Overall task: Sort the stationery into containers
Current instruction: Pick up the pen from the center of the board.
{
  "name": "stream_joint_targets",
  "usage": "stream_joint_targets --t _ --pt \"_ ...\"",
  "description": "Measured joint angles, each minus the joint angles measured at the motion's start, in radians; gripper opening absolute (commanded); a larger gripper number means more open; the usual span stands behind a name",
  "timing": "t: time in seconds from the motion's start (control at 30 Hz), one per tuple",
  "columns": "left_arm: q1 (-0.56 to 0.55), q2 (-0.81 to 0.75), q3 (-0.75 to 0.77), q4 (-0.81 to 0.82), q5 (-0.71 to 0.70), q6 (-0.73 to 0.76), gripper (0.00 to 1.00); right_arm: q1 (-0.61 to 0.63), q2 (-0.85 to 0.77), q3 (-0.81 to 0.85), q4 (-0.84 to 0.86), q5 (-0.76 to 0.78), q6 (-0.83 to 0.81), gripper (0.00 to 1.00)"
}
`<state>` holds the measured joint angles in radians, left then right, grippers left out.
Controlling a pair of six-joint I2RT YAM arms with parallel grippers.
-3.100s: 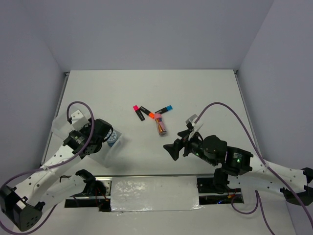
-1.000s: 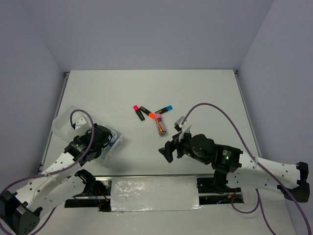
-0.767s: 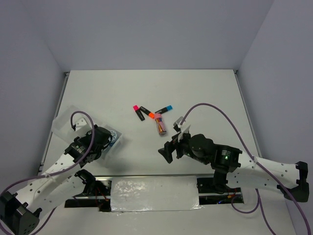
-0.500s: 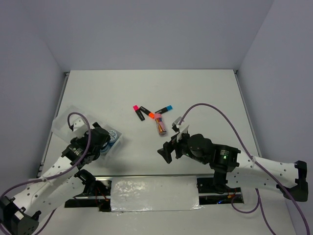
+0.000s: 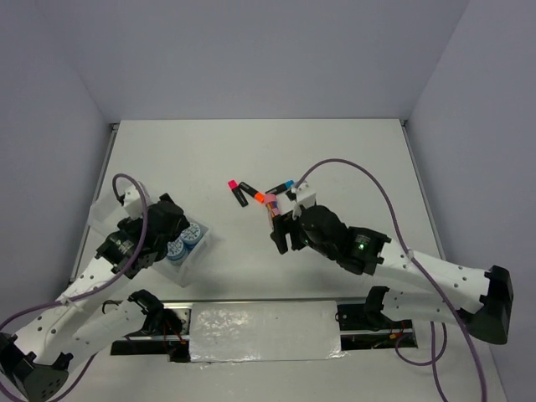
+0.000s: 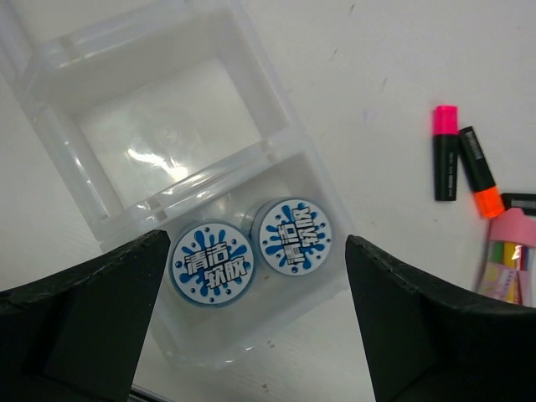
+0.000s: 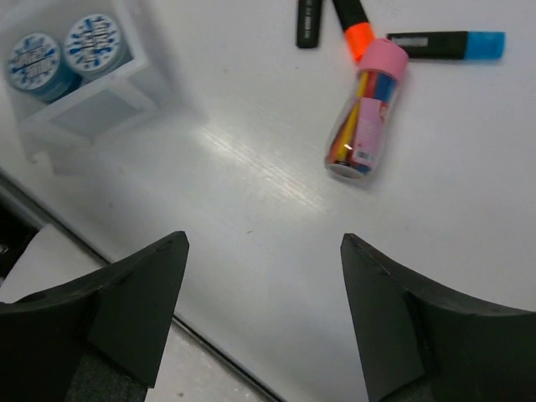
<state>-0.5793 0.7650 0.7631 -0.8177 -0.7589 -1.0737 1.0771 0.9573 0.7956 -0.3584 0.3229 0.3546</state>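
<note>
Left wrist view, item one: translucent white tray [image 6: 280, 144] of joined compartments, standing on the white table [image 6: 377, 50]. Its nearest compartment holds two blue patterned rolls [image 6: 211, 264], lying flat, side by side.

Item two: left gripper [image 6: 255, 247], above that compartment, fingers spread wide on either side of it, nothing between them.

Item three: loose stationery well to the right of the tray, on the table. This is a pink-capped marker [image 6: 445, 151] and an orange-capped marker [image 6: 480, 172] lying close together, a blue-capped marker [image 7: 448, 43], and a pink-topped clear tube [image 7: 364, 121] of coloured sticks lying on its side just beside the orange cap.

Item four: right gripper [image 7: 261, 247], over bare table near the tube, fingers apart, gripping nothing.
</note>
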Motion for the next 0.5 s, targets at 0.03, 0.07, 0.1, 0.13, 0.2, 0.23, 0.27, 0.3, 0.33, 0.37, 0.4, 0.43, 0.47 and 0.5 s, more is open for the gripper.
stream_joint_targets --t 0.03,0.07,0.1,0.13,0.2,0.23,0.27,0.3,0.33,0.37,0.4,0.43,0.47,0.5 --pt "0.0 0.013 0.038 -0.013 0.003 0.007 0.99 -0.024 0.033 0.021 -0.011 0.001 0.007 0.75" --pt "0.0 0.019 0.069 -0.024 0.005 0.022 0.99 -0.04 0.072 0.045 -0.019 0.002 0.012 0.69" --pt "0.0 0.024 0.097 -0.032 0.01 0.032 0.99 -0.047 0.106 0.068 -0.027 0.002 0.015 0.64" --pt "0.0 0.024 0.121 -0.037 0.019 0.052 0.99 -0.05 0.143 0.094 -0.038 0.0 0.019 0.6" --pt "0.0 0.023 0.168 -0.055 0.037 0.08 0.99 -0.057 0.226 0.155 -0.047 -0.011 0.013 0.55" --pt "0.0 0.022 0.19 -0.058 0.047 0.093 0.99 -0.06 0.271 0.192 -0.051 -0.018 0.007 0.54" --pt "0.0 0.018 0.205 -0.06 0.058 0.111 0.99 -0.062 0.326 0.238 -0.059 -0.026 0.002 0.52" --pt "0.0 0.012 0.221 -0.058 0.076 0.138 0.99 -0.068 0.392 0.3 -0.077 -0.031 -0.007 0.51" --pt "0.0 0.006 0.231 -0.055 0.092 0.164 0.99 -0.075 0.465 0.363 -0.08 -0.045 -0.013 0.52" --pt "0.0 -0.002 0.241 -0.051 0.113 0.195 0.99 -0.087 0.533 0.424 -0.087 -0.053 -0.018 0.52" --pt "0.0 -0.008 0.249 -0.047 0.13 0.222 0.99 -0.099 0.608 0.49 -0.092 -0.069 -0.026 0.52" --pt "0.0 -0.013 0.257 -0.044 0.145 0.246 0.99 -0.113 0.675 0.544 -0.093 -0.082 -0.032 0.52" --pt "0.0 -0.017 0.266 -0.046 0.155 0.267 0.99 -0.13 0.745 0.602 -0.113 -0.096 -0.039 0.52" --pt "0.0 -0.017 0.274 -0.051 0.159 0.286 0.99 -0.143 0.808 0.66 -0.138 -0.101 -0.044 0.52"
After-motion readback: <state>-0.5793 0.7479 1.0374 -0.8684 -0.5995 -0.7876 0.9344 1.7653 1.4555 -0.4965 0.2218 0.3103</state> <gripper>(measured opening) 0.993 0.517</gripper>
